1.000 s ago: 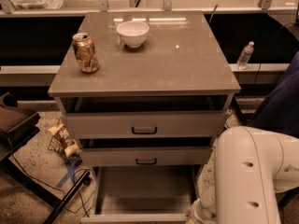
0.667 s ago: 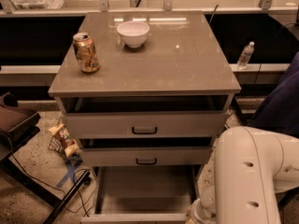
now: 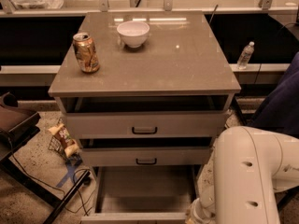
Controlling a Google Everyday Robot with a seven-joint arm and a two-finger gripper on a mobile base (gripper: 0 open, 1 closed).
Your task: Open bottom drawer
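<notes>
The bottom drawer (image 3: 145,190) of the grey cabinet stands pulled out toward the camera, with its plain grey tray showing. Its front panel (image 3: 135,216) lies along the lower edge of the view, and its handle is hidden. My white arm (image 3: 252,171) fills the lower right corner, and its wrist (image 3: 198,213) reaches down beside the drawer's right front corner. The gripper's fingers are just visible at the bottom edge of the view.
Two upper drawer fronts (image 3: 145,125) (image 3: 145,157) with black handles sit above, each with a dark gap over it. A can (image 3: 86,52) and a white bowl (image 3: 133,33) stand on the cabinet top. A snack bag (image 3: 63,141), cables and a dark chair (image 3: 14,125) are on the left, a water bottle (image 3: 245,55) on the right.
</notes>
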